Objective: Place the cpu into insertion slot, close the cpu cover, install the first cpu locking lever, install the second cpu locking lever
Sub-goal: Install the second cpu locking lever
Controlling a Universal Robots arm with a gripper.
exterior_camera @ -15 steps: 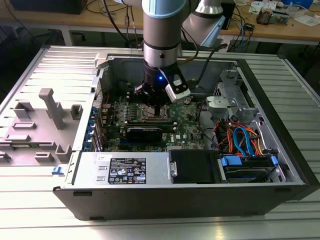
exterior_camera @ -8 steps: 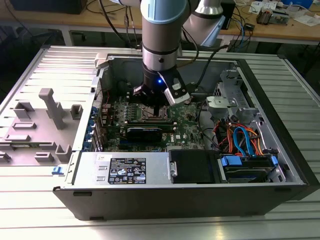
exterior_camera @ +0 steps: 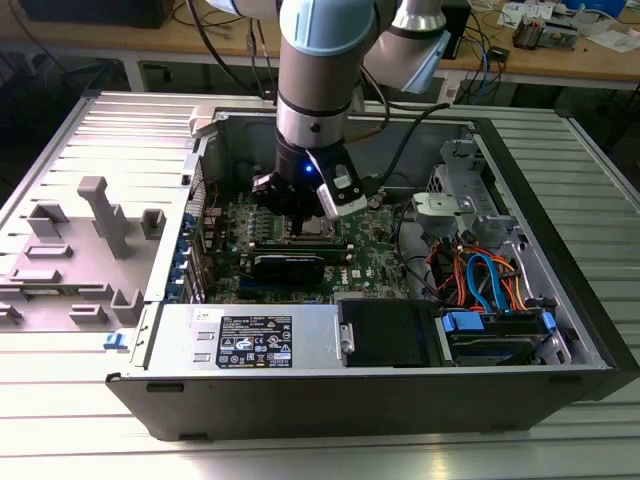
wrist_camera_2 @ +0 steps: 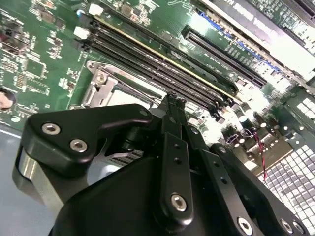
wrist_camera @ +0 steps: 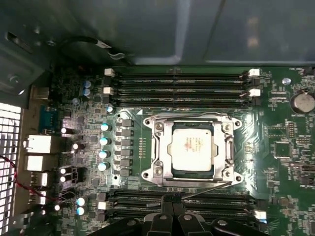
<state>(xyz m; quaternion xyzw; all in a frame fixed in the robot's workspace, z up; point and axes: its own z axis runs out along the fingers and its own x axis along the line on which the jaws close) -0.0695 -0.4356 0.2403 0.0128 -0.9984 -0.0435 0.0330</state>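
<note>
Now silver-grey cpu (wrist_camera: 192, 149) sits framed by cover (wrist_camera: 158, 147).

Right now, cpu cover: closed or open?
Closed. In the first wrist view the cpu cover lies flat around the cpu, framing its metal top.

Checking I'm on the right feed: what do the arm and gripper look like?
The arm is silver-grey with light blue joint caps and black cables alongside. The gripper is matte black: flat linkage bars with silver screws narrowing to slim fingers.
</note>
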